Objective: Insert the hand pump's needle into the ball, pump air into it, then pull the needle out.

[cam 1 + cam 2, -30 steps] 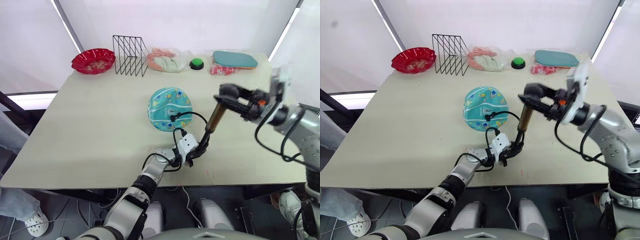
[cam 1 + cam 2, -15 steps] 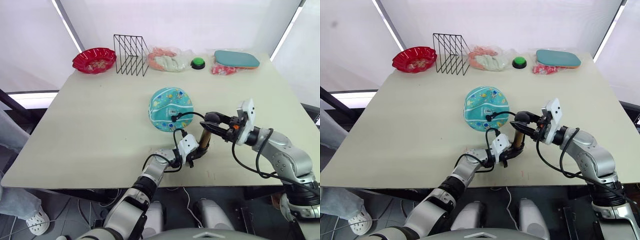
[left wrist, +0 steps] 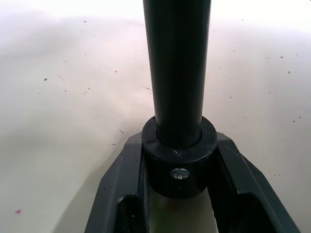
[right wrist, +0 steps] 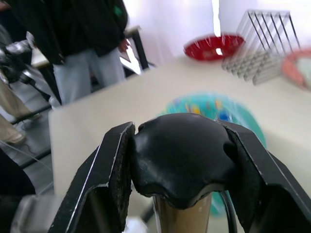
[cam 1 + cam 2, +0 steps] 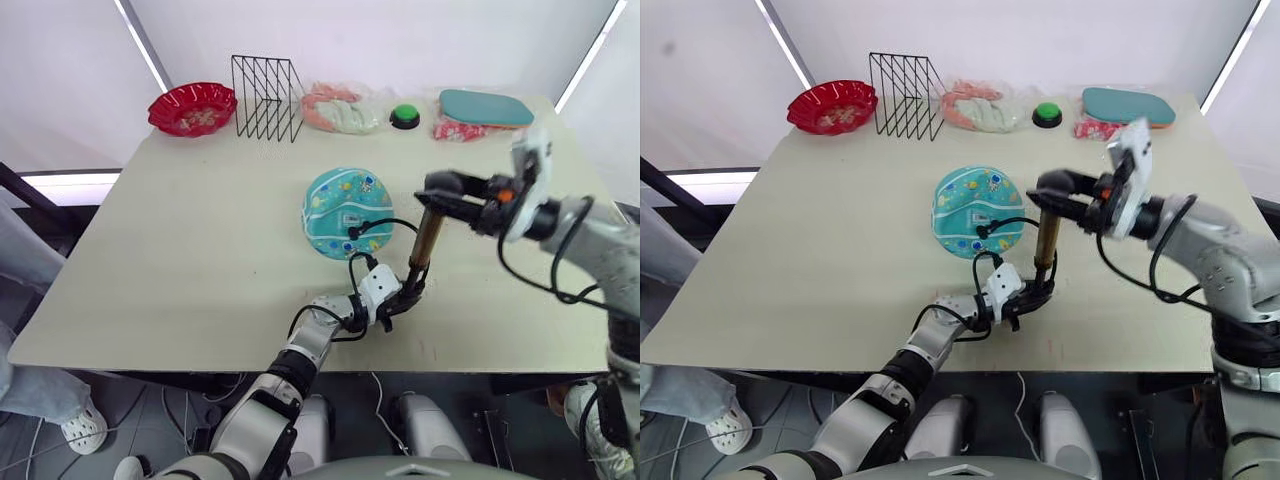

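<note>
Low and just right of centre in the head view, the left gripper (image 5: 400,298) is clamped on the black base cap of the hand pump (image 5: 428,240), pinning it upright on the table (image 5: 180,240). The teal ball (image 5: 347,211) lies at centre, the thin hose (image 5: 385,224) looping into it. To the right, the right gripper (image 5: 440,189) is closed around the pump's black handle. This looks like the pumping step; next, the handle should be pushed straight down.

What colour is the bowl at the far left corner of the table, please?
The bowl is glossy red; the left eye view shows it best.
</note>
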You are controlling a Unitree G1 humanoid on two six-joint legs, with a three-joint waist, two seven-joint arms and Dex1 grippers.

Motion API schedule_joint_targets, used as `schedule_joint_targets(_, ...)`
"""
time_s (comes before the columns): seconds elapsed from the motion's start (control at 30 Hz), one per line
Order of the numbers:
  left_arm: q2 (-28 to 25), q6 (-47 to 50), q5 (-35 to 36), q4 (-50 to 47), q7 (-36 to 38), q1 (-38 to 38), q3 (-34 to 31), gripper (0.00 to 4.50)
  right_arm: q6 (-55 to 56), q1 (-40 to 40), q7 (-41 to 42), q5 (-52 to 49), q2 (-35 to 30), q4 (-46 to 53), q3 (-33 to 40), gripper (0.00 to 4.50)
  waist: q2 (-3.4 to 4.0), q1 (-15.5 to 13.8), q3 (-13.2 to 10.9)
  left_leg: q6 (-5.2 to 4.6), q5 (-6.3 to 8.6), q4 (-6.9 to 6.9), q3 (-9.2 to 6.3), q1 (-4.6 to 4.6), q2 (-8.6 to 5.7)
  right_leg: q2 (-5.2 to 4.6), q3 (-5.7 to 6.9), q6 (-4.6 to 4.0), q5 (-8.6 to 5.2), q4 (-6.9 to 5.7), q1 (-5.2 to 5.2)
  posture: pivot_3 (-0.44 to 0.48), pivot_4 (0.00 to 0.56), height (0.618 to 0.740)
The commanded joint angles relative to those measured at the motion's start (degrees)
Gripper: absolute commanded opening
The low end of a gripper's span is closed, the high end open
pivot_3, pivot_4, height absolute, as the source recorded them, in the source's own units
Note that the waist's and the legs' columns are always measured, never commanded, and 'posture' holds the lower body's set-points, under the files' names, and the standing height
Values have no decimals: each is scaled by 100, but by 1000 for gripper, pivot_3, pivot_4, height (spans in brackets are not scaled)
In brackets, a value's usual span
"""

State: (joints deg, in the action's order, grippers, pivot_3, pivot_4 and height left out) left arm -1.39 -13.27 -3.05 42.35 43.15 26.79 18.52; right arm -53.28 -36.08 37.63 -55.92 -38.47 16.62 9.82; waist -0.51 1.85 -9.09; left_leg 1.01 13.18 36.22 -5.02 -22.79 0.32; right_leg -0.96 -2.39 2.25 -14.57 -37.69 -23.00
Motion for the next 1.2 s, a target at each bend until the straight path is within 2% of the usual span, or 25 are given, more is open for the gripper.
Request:
schedule_joint_targets(0.03, -129, 180, -143, 452, -1, -237, 45, 1055, -167, -539, -276, -595, -271, 79, 795, 2068, -6, -10, -4, 0, 0, 0, 0, 0, -1, -1, 0, 0, 0, 1, 0, 0, 150, 740)
schedule_joint_targets(0.17, -117, 168, -129, 450, 4, -226, 32, 1055, -350, -610, -357, -724, -394, 109, 749, 2068, -6, -4, -5, -1, 0, 0, 1, 1, 1, 0, 0, 0, -1, 0, 0, 0, 150, 740)
schedule_joint_targets(0.37, -98, 179, -123, 437, -19, -210, 24, 1055, -224, 323, -161, -90, -281, 235, -32, 2068, -6, 0, -2, -1, 0, 2, 2, 5, 2, 2, -1, 1, -1, -2, 1, 0, 150, 740)
schedule_joint_targets(0.53, -118, 197, -128, 377, -1, -223, 25, 1055, 70, 787, -18, 395, -216, 293, -541, 2068, 0, 41, 15, -1, 0, 2, 9, 23, 3, 3, -6, 4, -1, -3, 15, 0, 150, 740)
schedule_joint_targets(0.67, -123, 220, -123, 331, -26, -220, 1, 1055, 640, 1392, 15, 957, 206, 196, -1112, 2068, -1, 55, 31, -1, 0, 1, 8, 49, 11, 12, -5, 2, -3, -5, 33, 0, 150, 740)
schedule_joint_targets(0.73, -123, 235, -122, 300, -41, -224, -6, 1055, 1187, 1865, 165, 1599, 358, -48, -1664, 2068, -13, 56, 58, 0, 0, -5, 9, 54, 13, 15, -7, 1, -3, -2, 36, 0, 150, 740)
schedule_joint_targets(0.83, -117, 254, -121, 280, -53, -231, -11, 1055, 1780, 2185, 325, 2198, 593, -508, -1994, 2068, -27, 67, 79, 0, 1, -15, 18, 84, 13, 15, -15, 5, -7, 2, 61, 0, 150, 740)
schedule_joint_targets(0.97, -125, 274, -131, 269, -44, -235, -3, 1055, 1996, 2132, 448, 2341, 685, -635, -1881, 2068, -29, 85, 82, 1, 2, -16, 21, 113, 17, 14, -15, -3, -13, 4, 88, 0, 150, 740)
schedule_joint_targets(1.2, -113, 250, -165, 392, -48, -185, -9, 1055, 994, 977, 304, 960, 359, 313, -551, 2067, -25, 44, 45, 1, 2, -15, 10, 90, 18, 16, -8, 1, -9, 3, 71, 0, 150, 740)
